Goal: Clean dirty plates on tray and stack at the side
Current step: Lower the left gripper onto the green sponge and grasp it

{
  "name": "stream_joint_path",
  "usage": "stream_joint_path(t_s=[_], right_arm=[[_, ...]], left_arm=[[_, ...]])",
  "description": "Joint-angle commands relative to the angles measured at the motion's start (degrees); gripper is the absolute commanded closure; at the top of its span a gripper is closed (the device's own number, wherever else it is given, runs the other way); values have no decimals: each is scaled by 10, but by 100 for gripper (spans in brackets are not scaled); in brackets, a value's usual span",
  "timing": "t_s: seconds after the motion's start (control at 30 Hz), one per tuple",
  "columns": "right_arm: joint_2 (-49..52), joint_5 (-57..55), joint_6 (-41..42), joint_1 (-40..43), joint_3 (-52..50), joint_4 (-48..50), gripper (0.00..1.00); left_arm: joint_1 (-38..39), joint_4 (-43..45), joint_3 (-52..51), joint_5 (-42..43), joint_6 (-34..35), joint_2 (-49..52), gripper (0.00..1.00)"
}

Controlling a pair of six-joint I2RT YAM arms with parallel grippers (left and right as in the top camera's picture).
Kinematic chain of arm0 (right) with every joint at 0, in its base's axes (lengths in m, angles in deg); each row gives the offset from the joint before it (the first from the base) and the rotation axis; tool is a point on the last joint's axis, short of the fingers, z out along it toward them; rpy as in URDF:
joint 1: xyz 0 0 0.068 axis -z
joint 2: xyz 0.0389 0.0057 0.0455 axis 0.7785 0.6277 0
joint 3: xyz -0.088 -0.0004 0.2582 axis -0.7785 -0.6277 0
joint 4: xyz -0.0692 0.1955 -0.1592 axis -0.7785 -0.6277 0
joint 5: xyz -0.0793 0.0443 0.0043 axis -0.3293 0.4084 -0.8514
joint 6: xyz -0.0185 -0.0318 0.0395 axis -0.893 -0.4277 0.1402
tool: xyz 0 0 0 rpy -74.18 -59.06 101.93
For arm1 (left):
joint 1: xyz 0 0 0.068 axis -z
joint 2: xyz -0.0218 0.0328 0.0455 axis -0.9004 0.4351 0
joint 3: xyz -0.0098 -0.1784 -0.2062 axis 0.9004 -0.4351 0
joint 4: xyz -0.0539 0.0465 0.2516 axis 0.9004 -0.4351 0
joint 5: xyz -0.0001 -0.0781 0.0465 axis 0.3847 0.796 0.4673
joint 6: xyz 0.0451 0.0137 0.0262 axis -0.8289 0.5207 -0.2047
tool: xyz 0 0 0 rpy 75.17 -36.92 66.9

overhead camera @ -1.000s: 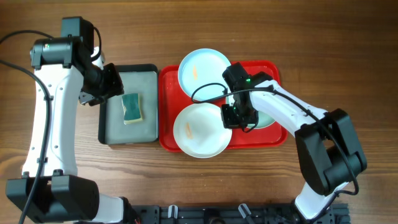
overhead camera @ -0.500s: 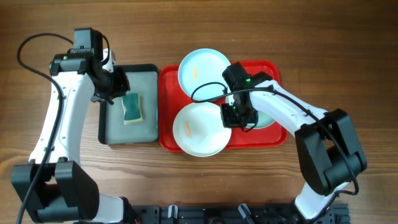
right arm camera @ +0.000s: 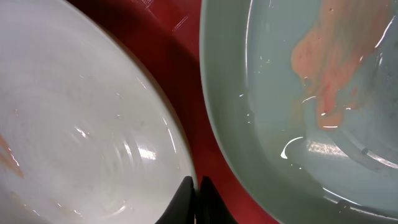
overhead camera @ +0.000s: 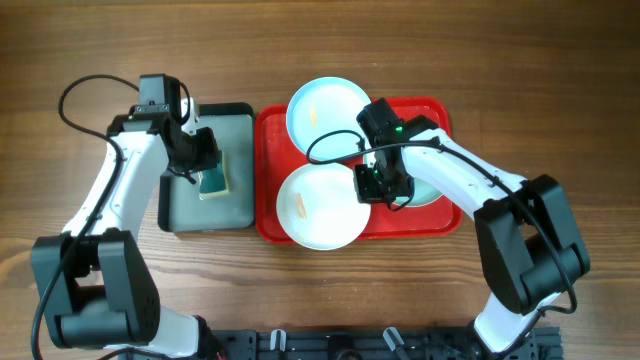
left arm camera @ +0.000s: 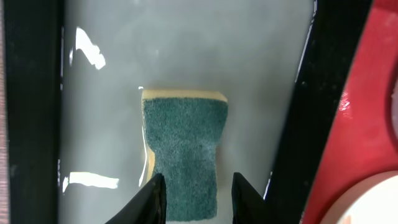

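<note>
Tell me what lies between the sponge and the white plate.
In the overhead view: bare floor of the small tray, its black rim, then the red tray rim. Nothing loose lies there.

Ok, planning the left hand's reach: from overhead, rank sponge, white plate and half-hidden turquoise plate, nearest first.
1. sponge, under the left hand, in the black tray.
2. white plate, red tray front-left.
3. turquoise plate, tray's far right.

place: robot test bench, lab-like | evidence: left arm [overhead camera: 108, 200] and right arm [overhead camera: 470, 180] rising from a black rail [overhead camera: 340, 345] at the edge of a wooden table [overhead camera: 560, 60] | loose cable [overhead camera: 85, 85] | staged props: red tray [overhead camera: 440, 226] of smeared plates [overhead camera: 320, 215], sponge [overhead camera: 213, 178] in a black-rimmed tray [overhead camera: 205, 226] | surrounding room: out of frame
</note>
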Motion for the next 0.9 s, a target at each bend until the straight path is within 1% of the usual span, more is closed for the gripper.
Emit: stream_joint_path(t_s=[0.0, 0.47, 0.67, 0.77, 0.83, 0.87], right_arm=[[4, -8, 4, -2, 0, 3, 96], [4, -8, 3, -2, 0, 3, 95], [4, -8, 4, -2, 0, 3, 95], [4, -8, 4, -2, 0, 3, 95], [4, -8, 3, -2, 0, 3, 95], [4, -8, 3, -2, 0, 3, 95]], left_arm=[[3, 20, -26, 7, -9, 6, 68], [3, 95, -84, 2, -6, 11, 67], [3, 96, -85, -25, -2, 38, 68], [7, 95, -85, -25, -2, 49, 70], [7, 95, -85, -25, -2, 52, 74], [7, 95, -85, -25, -2, 52, 78]])
